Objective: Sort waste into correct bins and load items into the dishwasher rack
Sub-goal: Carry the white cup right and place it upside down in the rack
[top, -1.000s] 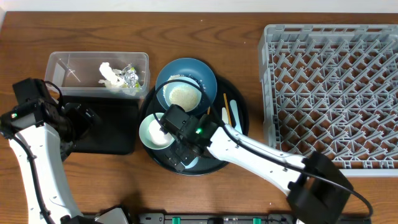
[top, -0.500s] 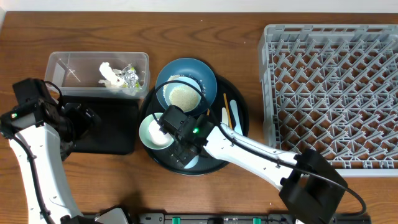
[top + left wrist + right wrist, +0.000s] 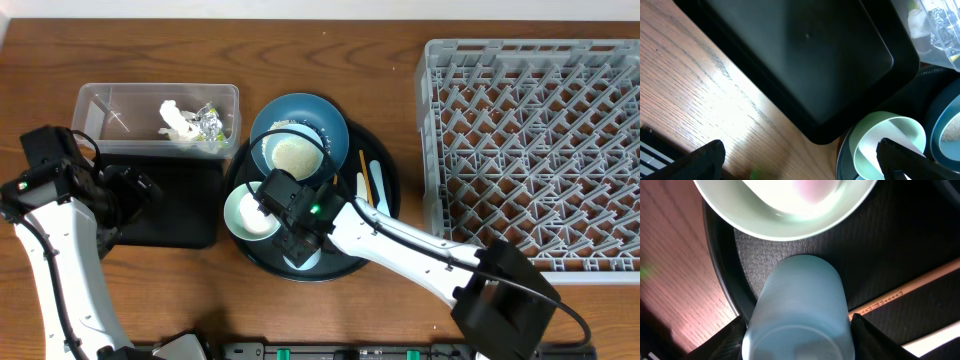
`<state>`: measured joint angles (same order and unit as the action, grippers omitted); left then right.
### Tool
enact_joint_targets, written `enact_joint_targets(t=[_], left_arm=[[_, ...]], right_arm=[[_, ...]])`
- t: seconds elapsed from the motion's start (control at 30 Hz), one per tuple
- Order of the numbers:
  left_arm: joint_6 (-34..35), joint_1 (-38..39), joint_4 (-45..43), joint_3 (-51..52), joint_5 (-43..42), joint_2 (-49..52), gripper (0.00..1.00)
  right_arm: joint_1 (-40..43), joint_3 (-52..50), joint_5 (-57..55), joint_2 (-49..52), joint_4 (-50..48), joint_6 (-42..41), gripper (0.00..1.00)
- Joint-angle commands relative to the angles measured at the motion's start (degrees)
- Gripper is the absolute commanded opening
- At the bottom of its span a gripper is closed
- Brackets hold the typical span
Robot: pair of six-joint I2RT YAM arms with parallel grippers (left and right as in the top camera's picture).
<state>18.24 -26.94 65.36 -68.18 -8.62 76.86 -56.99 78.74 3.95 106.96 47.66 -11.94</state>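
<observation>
A pale blue cup (image 3: 800, 310) stands on the round black tray (image 3: 385, 232), and my right gripper (image 3: 800, 342) is shut on it, one finger pressed to each side. Just beyond it stands a pale green bowl (image 3: 248, 212) (image 3: 785, 205). A dark blue dish (image 3: 300, 120) holds a bowl of rice (image 3: 292, 156). Chopsticks (image 3: 363, 175) and a pale spoon (image 3: 378, 186) lie on the round tray's right side. My left gripper (image 3: 802, 160) hangs open over the shallow black tray (image 3: 805, 60). The clear tub (image 3: 100, 100) holds tissue (image 3: 178, 120) and a wrapper (image 3: 208, 122).
The grey dishwasher rack (image 3: 540, 150) fills the right side of the table. My left arm stands at the table's left edge, next to the black tray (image 3: 180, 220). The right arm reaches across the front of the table to the round tray.
My right gripper's fingers have closed in onto the pale blue cup. The left arm has not moved.
</observation>
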Motion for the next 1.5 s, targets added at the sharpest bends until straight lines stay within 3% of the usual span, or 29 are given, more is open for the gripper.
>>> enact_joint_targets(t=[0.0,0.4,0.73,0.93,1.13,1.47], left_arm=[[0.8,-0.3,0.0,-0.3,0.3,-0.1,0.98],[0.8,-0.3,0.0,-0.3,0.3,-0.1,0.98],[0.8,-0.3,0.0,-0.3,0.3,-0.1,0.98],[0.8,-0.3,-0.1,-0.3,0.3,-0.1,0.98],[0.8,-0.3,-0.1,-0.3,0.3,-0.1,0.98],[0.7,-0.3,-0.1,-0.3,0.3,-0.1,0.98]], right_arm=[[0.2,1.3,0.1,-3.4,1.0,-0.2,0.51],[11.8,2.3,-6.6,-20.4,7.4,-0.2,0.46],[38.0,2.3,-11.5,-32.3,11.8,0.5,0.43],[53.5,2.2,-11.4,-31.8,11.8,2.9,0.42],[62.3,2.2,-11.5,-29.2,10.3,4.4,0.41],[75.0,2.2,-11.2,-23.3,-4.4,4.2,0.38]])
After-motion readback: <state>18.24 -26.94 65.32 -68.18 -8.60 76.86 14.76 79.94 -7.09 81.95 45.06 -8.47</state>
